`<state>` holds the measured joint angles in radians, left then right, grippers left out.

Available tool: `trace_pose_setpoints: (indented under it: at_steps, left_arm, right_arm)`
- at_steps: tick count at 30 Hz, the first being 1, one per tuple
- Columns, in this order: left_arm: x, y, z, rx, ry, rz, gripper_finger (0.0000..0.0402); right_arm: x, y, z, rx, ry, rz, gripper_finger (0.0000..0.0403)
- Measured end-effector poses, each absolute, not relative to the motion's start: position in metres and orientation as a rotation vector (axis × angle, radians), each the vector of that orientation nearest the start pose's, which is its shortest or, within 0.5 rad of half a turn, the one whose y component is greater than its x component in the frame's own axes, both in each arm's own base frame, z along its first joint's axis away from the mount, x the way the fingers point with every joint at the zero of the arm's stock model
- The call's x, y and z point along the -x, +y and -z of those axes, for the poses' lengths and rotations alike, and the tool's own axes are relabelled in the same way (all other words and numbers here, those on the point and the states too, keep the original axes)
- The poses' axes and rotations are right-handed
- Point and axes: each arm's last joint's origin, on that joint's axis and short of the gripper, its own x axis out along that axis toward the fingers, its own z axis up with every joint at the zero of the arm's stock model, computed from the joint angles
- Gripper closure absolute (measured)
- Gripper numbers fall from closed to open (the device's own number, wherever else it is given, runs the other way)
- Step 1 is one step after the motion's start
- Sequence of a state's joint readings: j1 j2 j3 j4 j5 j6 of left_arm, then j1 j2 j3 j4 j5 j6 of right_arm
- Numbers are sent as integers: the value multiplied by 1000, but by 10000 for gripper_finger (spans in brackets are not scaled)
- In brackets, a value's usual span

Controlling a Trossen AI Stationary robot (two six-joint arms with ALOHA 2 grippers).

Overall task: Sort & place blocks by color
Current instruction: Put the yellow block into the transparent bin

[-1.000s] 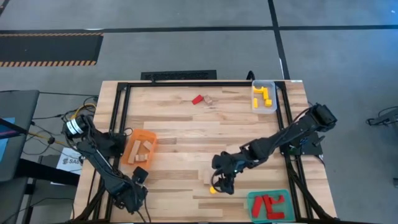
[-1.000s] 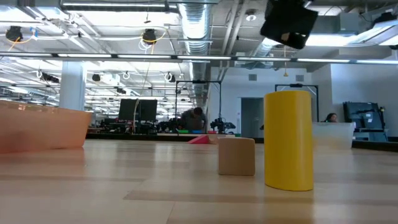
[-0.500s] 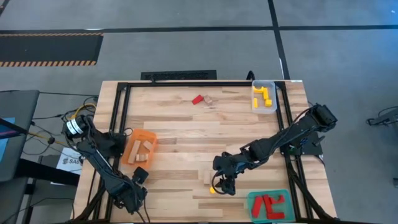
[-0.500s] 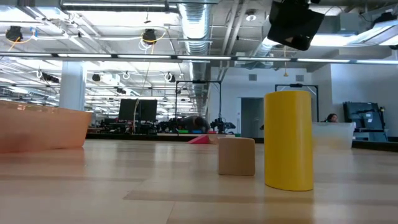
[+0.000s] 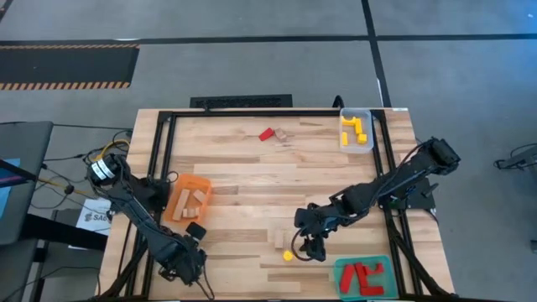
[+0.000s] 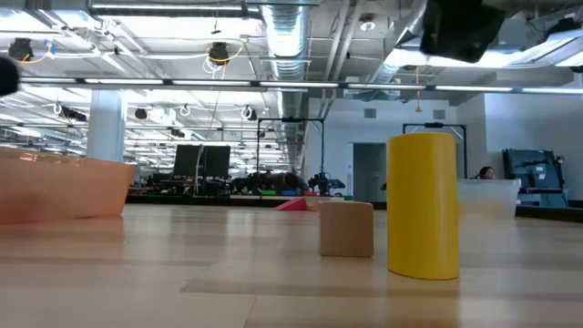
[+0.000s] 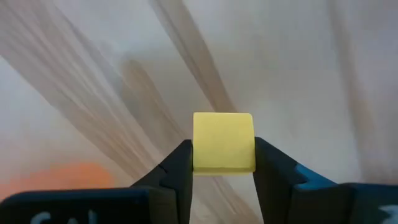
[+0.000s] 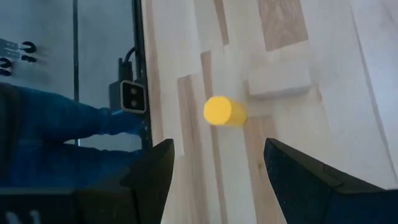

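Two things have changed in the last second, both at the near edge of the desk [image 5: 252, 180], a broad slab of pale, streaky wooden planks inside a black frame. The left gripper [image 7: 222, 152], at the near left corner, has drawn its fingers in from wide to narrow; they now press on both flat sides of a small yellow cube [image 7: 224, 134], matte and square-edged, so that block looks freshly gripped and ready to be carried. The right gripper [image 8: 217, 146] has shifted slightly sideways, well above the yellow cylinder [image 5: 288, 255]; its fingers stand wide and hold nothing, so that pick is not yet made.

Of the three trays, the orange tray [image 5: 206, 186] holds plain wooden bars, the green tray [image 5: 340, 273] holds red bars, and the clear tray [image 5: 367, 117], at the far right corner, holds yellow blocks and is, I judge, where the cube belongs.

Four blocks lie loose on the desk; the cylinder stands upright, smooth and glossy; a plain wood block [image 5: 278, 239] sits just beside it; a red block [image 5: 267, 133] and a small wooden block [image 5: 283, 134] rest together near the far edge.
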<state>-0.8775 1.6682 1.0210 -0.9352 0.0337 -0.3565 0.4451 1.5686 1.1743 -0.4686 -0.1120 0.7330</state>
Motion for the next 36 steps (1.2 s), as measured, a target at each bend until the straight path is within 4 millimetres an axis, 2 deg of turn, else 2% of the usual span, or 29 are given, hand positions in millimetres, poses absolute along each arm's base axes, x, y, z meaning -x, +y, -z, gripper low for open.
trace_pose_setpoints:
  at_steps: [5, 9, 14, 17, 20, 23, 25, 28, 32, 36]
  left_arm:
    - [-206, -204, -202, -381, 1406, 366, 301]
    - [-217, -181, -228, -308, 1277, 194, 301]
    - [-224, -145, -267, -39, 1016, 41, 301]
    - [-235, -129, -286, 174, 775, 106, 301]
    - [-248, -113, -297, 392, 525, 192, 301]
    - [-261, -98, -297, 612, 360, 251, 301]
    - [-269, -91, -295, 719, 288, 291, 301]
    - [-281, -87, -286, 818, 278, 316, 301]
    - [-295, -90, -276, 853, 309, 357, 301]
    - [-307, -96, -275, 858, 243, 418, 301]
  right_arm:
    - [-272, 140, -275, -553, 1039, -118, 132]
    - [-244, 140, -293, -495, 1001, -26, 132]
    - [-214, 141, -314, -367, 829, 98, 132]
    - [-207, 142, -319, -278, 734, 150, 132]
    - [-210, 142, -318, -117, 714, 119, 132]
    - [-224, 146, -318, 119, 666, 20, 132]
    - [-236, 150, -320, 284, 589, -51, 132]
    - [-255, 157, -329, 498, 412, -115, 132]
    - [-273, 156, -341, 519, 237, -82, 132]
    - [-284, 144, -345, 407, 187, -184, 132]
